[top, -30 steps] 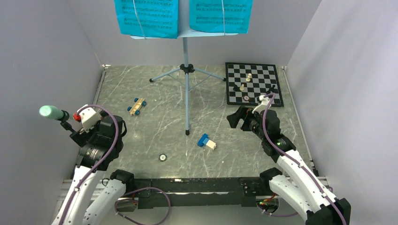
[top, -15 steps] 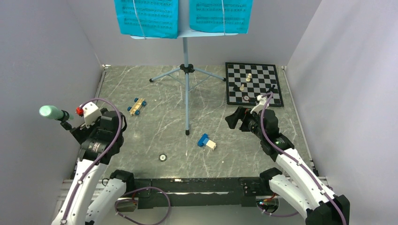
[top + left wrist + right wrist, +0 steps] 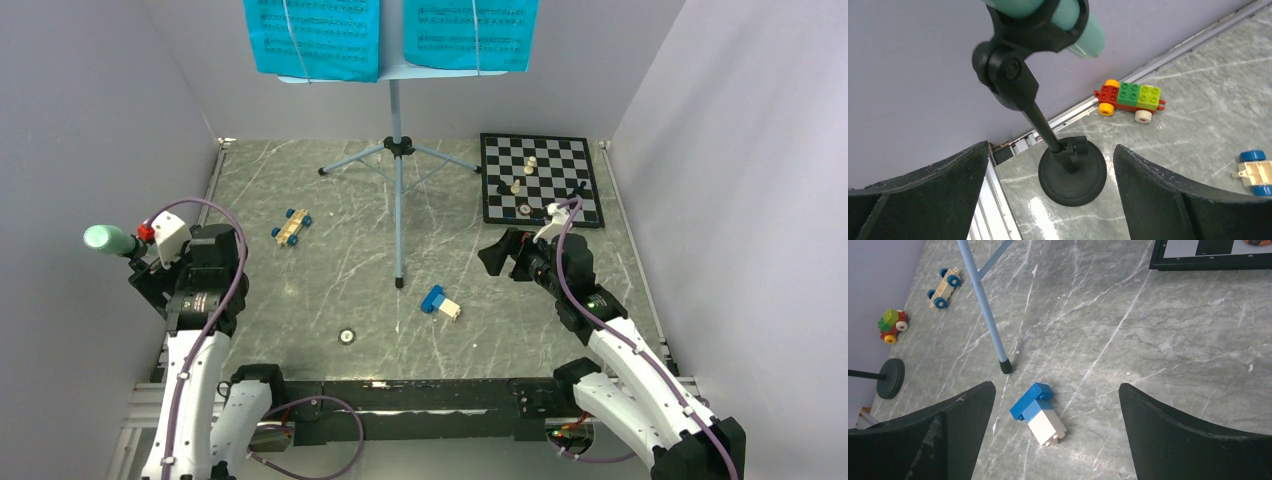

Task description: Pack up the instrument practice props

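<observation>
Our left gripper (image 3: 1050,147) gapes empty, so we should centre the mid-frame stem of the small black round-based mic stand (image 3: 1073,175) before closing

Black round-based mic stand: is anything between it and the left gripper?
Nothing visible. The small black round-based mic stand stands straight ahead of the open left gripper; the red-green-yellow brick car lies beyond it by the wall.

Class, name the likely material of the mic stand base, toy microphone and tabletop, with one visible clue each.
Mic stand base: likely matte black plastic or coated metal; dull sheen.
Toy microphone: probably smooth mint plastic, even colour.
Tabletop: grey marble look, white veins, glossy glare; possibly printed laminate.
</observation>
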